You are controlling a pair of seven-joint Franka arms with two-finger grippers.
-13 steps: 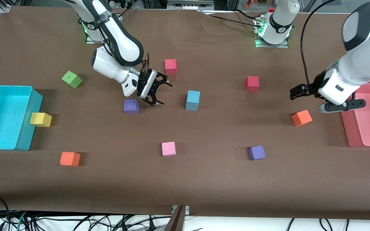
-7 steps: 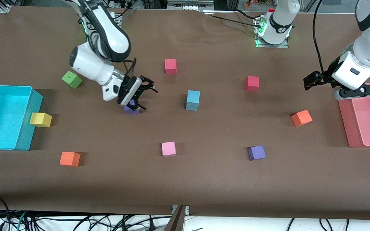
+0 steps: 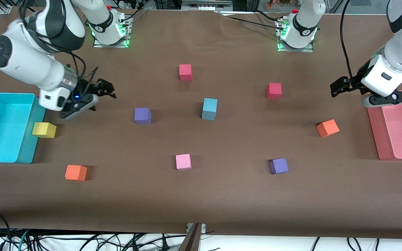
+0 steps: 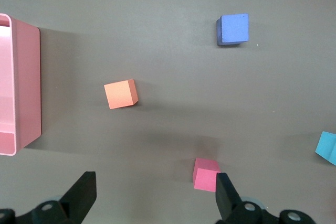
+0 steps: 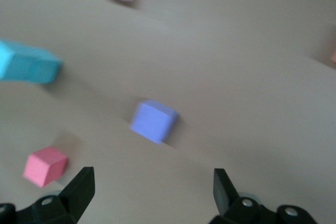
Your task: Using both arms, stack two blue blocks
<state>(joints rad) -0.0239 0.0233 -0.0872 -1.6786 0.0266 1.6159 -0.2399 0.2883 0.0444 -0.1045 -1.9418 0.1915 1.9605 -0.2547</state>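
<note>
Your right arm (image 3: pixel 30 59) reaches out from its base toward its own end of the table, the forearm angled downward. Its right gripper (image 3: pixel 101 91) hangs in the air with the jaws spread wide and nothing between them; in the right wrist view both fingers (image 5: pixel 79 187) stand well apart. Your left arm (image 3: pixel 393 66) bends down at its end of the table. The left gripper (image 3: pixel 337 87) is up in the air, jaws wide apart and empty.
</note>
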